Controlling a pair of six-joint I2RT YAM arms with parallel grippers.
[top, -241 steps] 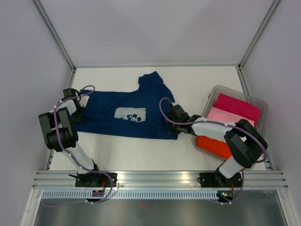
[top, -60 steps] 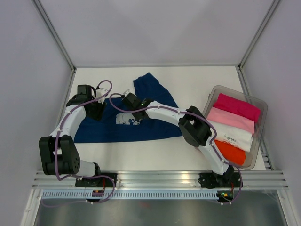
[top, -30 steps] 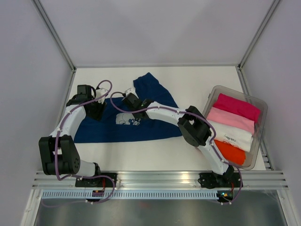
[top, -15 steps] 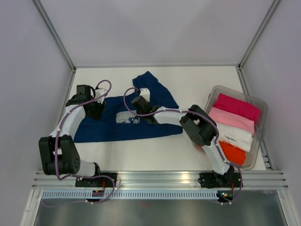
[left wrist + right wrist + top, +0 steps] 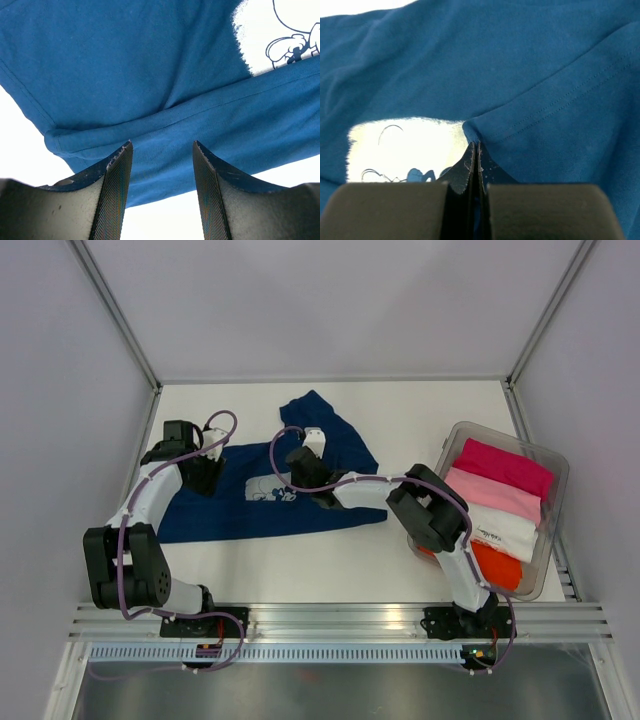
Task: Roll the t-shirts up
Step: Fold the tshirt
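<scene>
we judge the navy t-shirt limp: right gripper clamped on its hem at the print's 2 o'clock, left gripper agape, empty.

We can read no words, numbers or brand names: the white chest print on the navy t-shirt holds only a blue cartoon line drawing, and a small dark mark on the white t-shirt is too tiny to read.

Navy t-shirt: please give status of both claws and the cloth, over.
Left claw open, over the folded edge. Right claw shut on navy t-shirt, pinching a fold beside the white print. Shirt partly folded, not rolled. Nothing blocking.
</scene>
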